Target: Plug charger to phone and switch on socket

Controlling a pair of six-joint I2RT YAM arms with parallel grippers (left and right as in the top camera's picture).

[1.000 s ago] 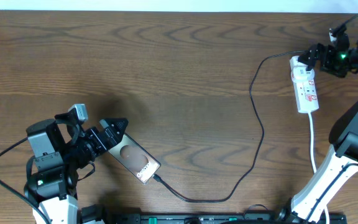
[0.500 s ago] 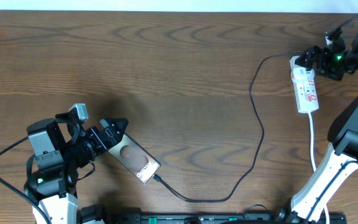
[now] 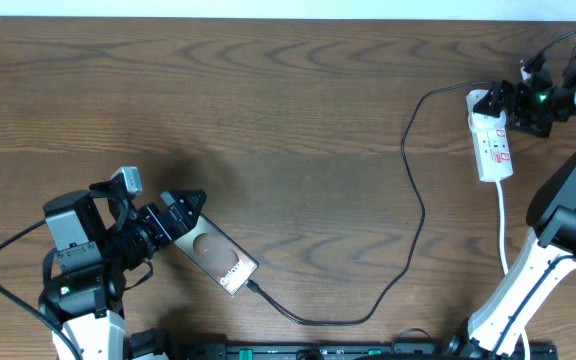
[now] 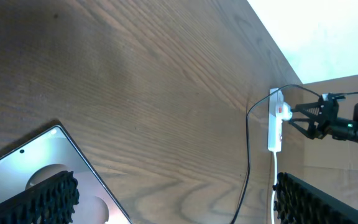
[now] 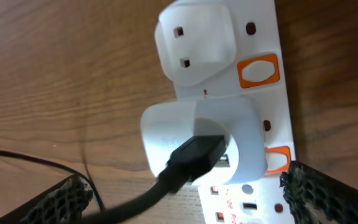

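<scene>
The bronze phone [image 3: 215,256] lies slanted at the front left, also seen in the left wrist view [image 4: 36,158]. My left gripper [image 3: 175,225] stands open at the phone's upper-left end, one finger [image 4: 45,199] over it and nothing held. The charger's thin black cable [image 3: 423,215] runs from the phone's lower-right end, where its tip meets the phone, to a white adapter [image 5: 197,124] in the socket [image 3: 495,150]. My right gripper [image 5: 184,183] hovers open over that adapter, beside the orange switches [image 5: 258,70].
A second white plug [image 5: 194,40] sits in the socket's end outlet. The socket's white cord [image 3: 503,230] runs toward the table's front past the right arm's base [image 3: 513,300]. A black rail [image 3: 318,352] lines the front edge.
My right gripper has shifted slightly over the far end of the socket. The left arm, phone and cable have not moved.
</scene>
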